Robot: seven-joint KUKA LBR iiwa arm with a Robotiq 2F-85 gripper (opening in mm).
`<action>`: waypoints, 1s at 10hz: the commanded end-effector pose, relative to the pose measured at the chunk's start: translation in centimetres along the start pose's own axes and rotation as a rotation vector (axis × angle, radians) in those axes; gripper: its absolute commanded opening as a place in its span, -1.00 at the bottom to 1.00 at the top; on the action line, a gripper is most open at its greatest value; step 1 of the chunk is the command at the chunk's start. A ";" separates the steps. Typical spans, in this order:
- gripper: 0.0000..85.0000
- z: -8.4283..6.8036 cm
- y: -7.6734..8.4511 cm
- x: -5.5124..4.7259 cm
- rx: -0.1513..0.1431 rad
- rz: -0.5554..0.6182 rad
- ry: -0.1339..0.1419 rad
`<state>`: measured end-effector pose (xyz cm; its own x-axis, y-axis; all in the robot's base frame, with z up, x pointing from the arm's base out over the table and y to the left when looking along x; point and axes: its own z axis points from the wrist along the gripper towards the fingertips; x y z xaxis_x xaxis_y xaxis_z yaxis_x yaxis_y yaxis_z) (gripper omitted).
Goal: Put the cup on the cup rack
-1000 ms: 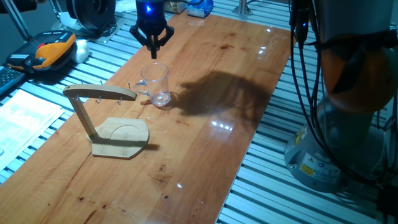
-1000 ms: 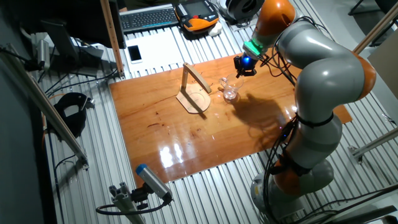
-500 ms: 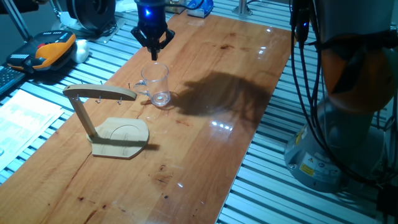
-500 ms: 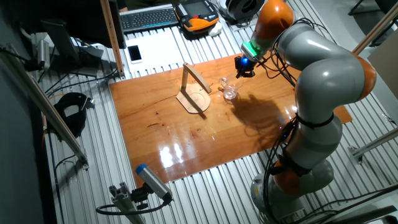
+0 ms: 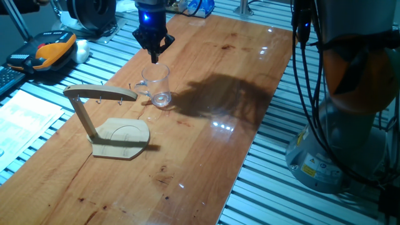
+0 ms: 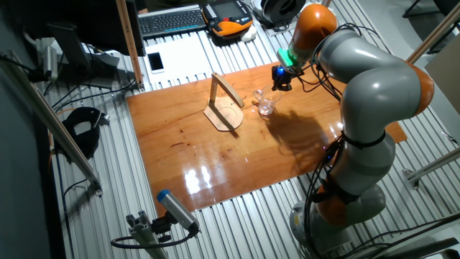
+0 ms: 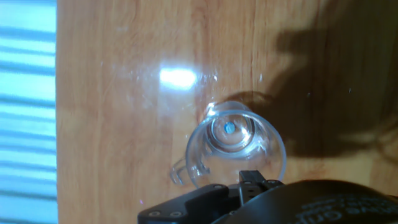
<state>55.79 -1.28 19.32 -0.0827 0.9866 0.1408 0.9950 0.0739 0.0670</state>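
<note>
The cup (image 5: pixel 156 85) is a clear glass mug standing upright on the wooden table, its handle pointing toward the rack. It also shows in the other fixed view (image 6: pixel 267 105) and from above in the hand view (image 7: pixel 236 152). The cup rack (image 5: pixel 100 94) stands to the cup's left on its flat base, its top arm empty; it also shows in the other fixed view (image 6: pixel 224 101). My gripper (image 5: pixel 154 57) hangs just above and behind the cup's rim, fingers together and holding nothing. It also appears in the other fixed view (image 6: pixel 279 85) and at the hand view's bottom edge (image 7: pixel 252 180).
The wooden table (image 5: pixel 212 144) lies on a slatted metal bench. An orange and black device (image 5: pixel 50 50) and a keyboard (image 6: pixel 172 20) sit beyond the table's edge. The robot's base (image 5: pixel 350 94) with its cables stands at the right.
My gripper has shifted slightly and turned about its axis above the cup. The cup and the rack have not moved.
</note>
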 end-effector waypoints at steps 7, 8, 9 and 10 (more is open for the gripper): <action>-1.00 0.1 0.7 0.4 0.014 0.006 -0.015; -1.00 0.1 0.6 0.3 0.016 0.008 -0.018; -1.00 0.1 0.6 0.3 0.017 0.012 -0.030; -1.00 0.0 0.6 0.3 0.023 0.019 -0.033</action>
<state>56.41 -0.89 19.40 -0.0629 0.9917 0.1118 0.9974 0.0585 0.0421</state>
